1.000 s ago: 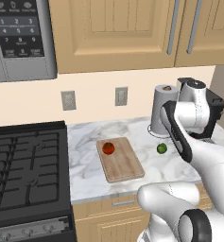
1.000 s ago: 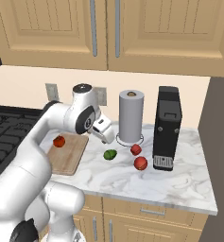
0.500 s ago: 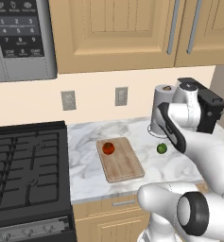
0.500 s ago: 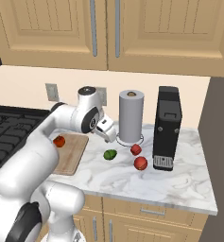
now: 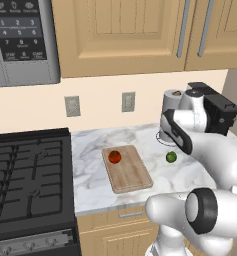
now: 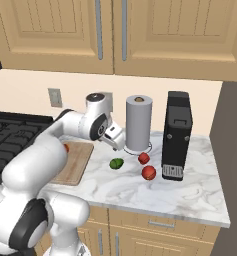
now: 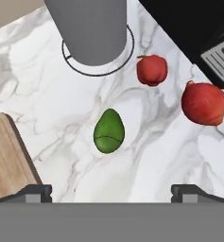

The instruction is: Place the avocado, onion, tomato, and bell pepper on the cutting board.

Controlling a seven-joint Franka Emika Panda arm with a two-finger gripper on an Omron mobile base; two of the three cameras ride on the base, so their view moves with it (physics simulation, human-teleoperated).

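Now the avocado point(image 7: 108, 132) is the target, lying on the marble worktop point(image 7: 156, 156) right of the cutting board point(image 5: 127, 168). Above it the tool point(image 7: 111, 191) hangs wide open, empty; next, I judge, a straight descent.

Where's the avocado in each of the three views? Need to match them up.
Left base view: avocado right of centre, on the counter between the cutting board and the arm.
Right base view: centre, right of the board.
Hand view: centre, between the claw tips.
Shared landmark: the paper towel roll just behind it.
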